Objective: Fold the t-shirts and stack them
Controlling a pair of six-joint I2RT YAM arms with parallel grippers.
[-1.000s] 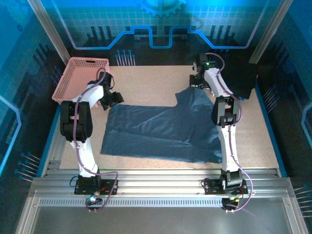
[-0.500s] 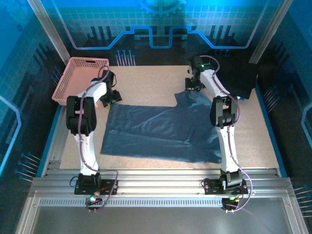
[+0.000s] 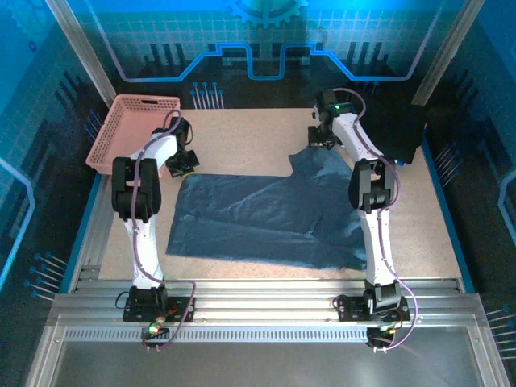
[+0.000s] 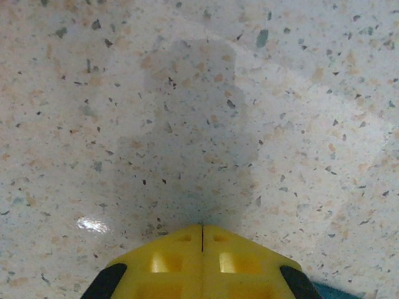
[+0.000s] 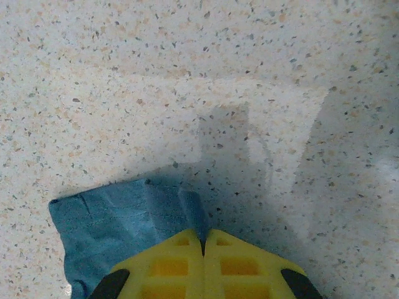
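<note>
Blue-lit patterned panels close in a speckled beige table (image 3: 242, 133) on three sides, with both arm bases bolted along its near edge. One dark slate-blue cloth t-shirt (image 3: 266, 214) lies spread mostly flat across the middle of the table, its length running left to right, its near edge not far from the table's near edge and its far-right part reaching up toward the table's far right. A pink plastic lattice basket (image 3: 109, 133) sits at the table's far-left corner, apart from the shirt. The left gripper (image 3: 184, 167) is down at the shirt's far-left corner; from the left wrist its yellow fingers (image 4: 174, 268) are pressed together tip to tip over bare tabletop, with only a sliver of blue cloth at the lower right of that view (whether any cloth is caught between them cannot be told). The right gripper (image 3: 316, 142) is down at the shirt's far-right end; from the right wrist its yellow fingers (image 5: 168, 268) are likewise pressed together, and a bunched fold of the blue cloth runs in under their tips from the left, so they appear to pinch the t-shirt's edge there. Bare table lies beyond both grippers.
</note>
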